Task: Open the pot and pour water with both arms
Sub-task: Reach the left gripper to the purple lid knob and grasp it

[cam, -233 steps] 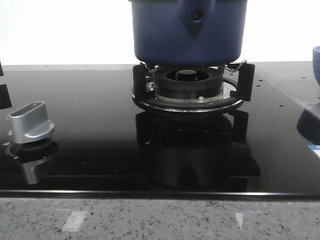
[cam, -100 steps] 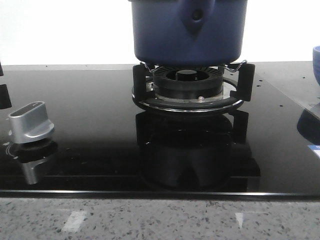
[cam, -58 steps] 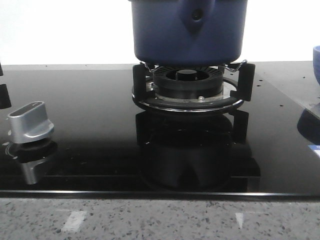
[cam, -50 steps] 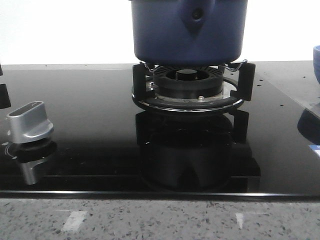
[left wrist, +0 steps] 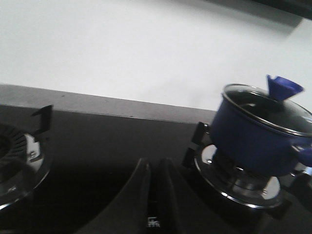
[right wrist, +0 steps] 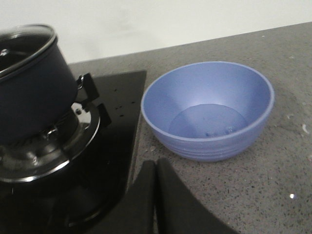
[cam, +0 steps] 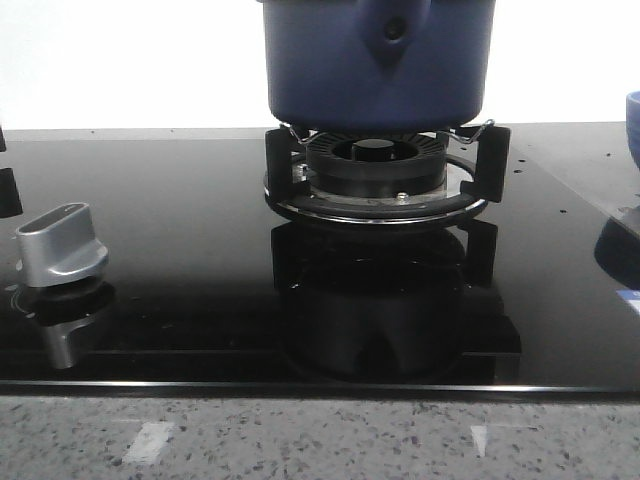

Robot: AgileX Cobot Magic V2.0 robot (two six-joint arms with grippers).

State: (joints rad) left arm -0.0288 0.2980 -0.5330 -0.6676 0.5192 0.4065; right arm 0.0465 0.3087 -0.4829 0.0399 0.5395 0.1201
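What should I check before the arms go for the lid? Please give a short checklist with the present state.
1. Pot sits on burner: ok.
2. Lid on pot, knob visible: ok.
3. Left gripper open for grasping: not ok, fingers together.
4. Right gripper open: not ok, fingers together.
5. Bowl upright beside the stove, ready for water: ok.
6. Water in pot: cannot tell.

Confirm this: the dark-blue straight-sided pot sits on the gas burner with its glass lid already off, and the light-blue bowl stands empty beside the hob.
Not quite: the glass lid is on the dark-blue straight-sided pot, as the left wrist view shows. The pot does sit on the gas burner, and the light-blue bowl looks empty.
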